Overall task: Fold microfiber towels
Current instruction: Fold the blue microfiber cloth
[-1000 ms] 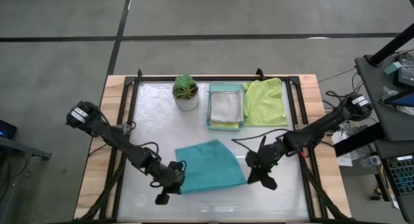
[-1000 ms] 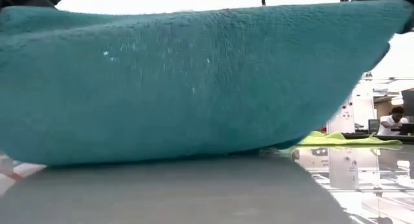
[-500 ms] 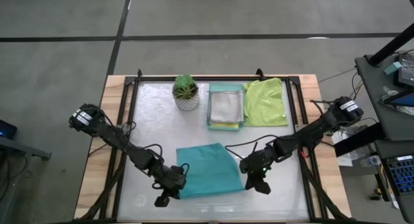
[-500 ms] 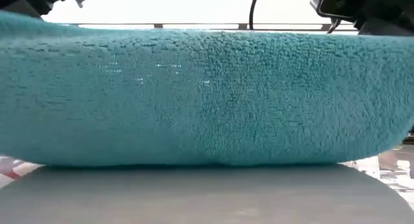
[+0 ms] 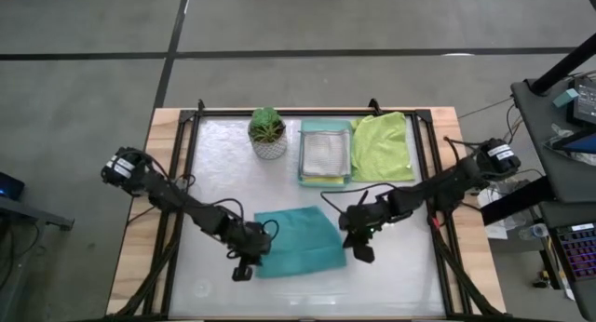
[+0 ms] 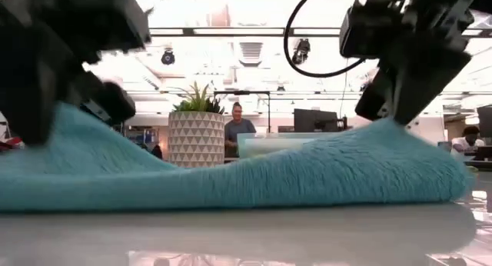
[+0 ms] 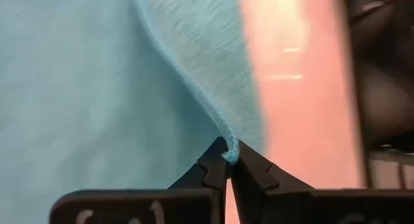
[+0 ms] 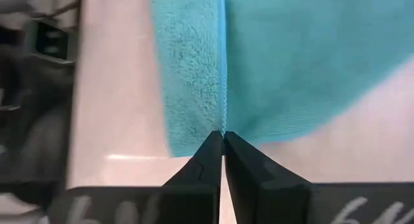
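open-plan office/lab: ceiling light strips, computer monitor, seated person behind worktop, grey concrete floor.

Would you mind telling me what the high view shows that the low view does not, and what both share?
Only the high view shows the lime green microfiber towel lying flat beside the mint-green rectangular tray. Only the low view shows a person in the room behind the table. Both show the teal microfiber towel, pinched at opposite edges by the left gripper and right gripper, and the small potted green plant.
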Robot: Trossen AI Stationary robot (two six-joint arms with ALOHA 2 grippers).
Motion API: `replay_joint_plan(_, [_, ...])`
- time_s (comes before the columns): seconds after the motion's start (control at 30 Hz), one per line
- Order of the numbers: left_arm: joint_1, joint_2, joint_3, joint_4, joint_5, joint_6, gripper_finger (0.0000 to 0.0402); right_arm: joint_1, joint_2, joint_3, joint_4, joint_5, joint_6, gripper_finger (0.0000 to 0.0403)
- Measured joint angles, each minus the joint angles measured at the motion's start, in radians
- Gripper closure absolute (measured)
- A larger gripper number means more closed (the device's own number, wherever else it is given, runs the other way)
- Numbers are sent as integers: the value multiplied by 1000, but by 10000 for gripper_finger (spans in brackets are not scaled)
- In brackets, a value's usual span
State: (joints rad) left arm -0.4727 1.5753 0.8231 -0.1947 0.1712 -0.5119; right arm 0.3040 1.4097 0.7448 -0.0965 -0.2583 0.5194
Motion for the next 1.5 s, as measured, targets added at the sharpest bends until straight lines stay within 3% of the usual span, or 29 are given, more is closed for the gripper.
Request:
replay_joint_plan(0.2, [70, -3, -4, -171, -58, 13, 402, -46, 0, 0, -51, 51, -57, 394])
replay_joint_plan(0.57, [90, -3, -19, -162, -60, 48, 398, -54, 0, 0, -46, 52, -67, 394])
replay_joint_plan(0.8, [101, -3, -6, -163, -61, 47, 330, -53, 0, 0, -29, 51, -46, 392])
replay_joint_plan(1.1, [101, -33, 28, -301, -56, 47, 245, -40, 0, 0, -26, 51, 1, 321])
replay_joint_plan(1.27, [103, -63, 50, -380, -54, 48, 235, -49, -5, -1, -63, 81, -15, 271])
replay_joint_plan(1.4, [113, -90, 78, -365, -59, 66, 235, -49, -14, -3, -93, 140, -56, 247])
replay_joint_plan(1.5, [120, -96, 94, -293, -126, 111, 235, -49, -15, -9, -105, 209, -70, 242])
